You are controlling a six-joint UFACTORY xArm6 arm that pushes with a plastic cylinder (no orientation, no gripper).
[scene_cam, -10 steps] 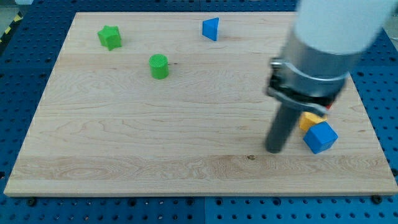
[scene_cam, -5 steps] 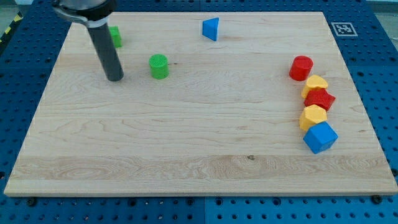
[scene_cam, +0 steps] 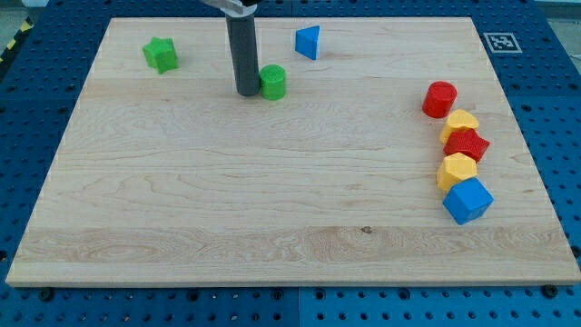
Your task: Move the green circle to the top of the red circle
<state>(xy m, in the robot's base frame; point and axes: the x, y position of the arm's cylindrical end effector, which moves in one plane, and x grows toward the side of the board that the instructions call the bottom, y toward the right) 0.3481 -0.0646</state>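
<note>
Our tip [scene_cam: 246, 93] touches the green circle [scene_cam: 272, 82] on its left side, in the upper middle of the board [scene_cam: 272, 236], near the top edge. The rod has no fingers; it holds nothing, only contact. The red circle [scene_cam: 439, 99] sits near the right edge, well apart, with bare wood between them. Below it runs a touching column: yellow block [scene_cam: 460, 123], red block [scene_cam: 467, 144], yellow block [scene_cam: 456, 169], blue cube [scene_cam: 467, 200]. Green star [scene_cam: 161, 54] lies toward the top-left corner; blue triangle [scene_cam: 309, 42] near the top edge.
</note>
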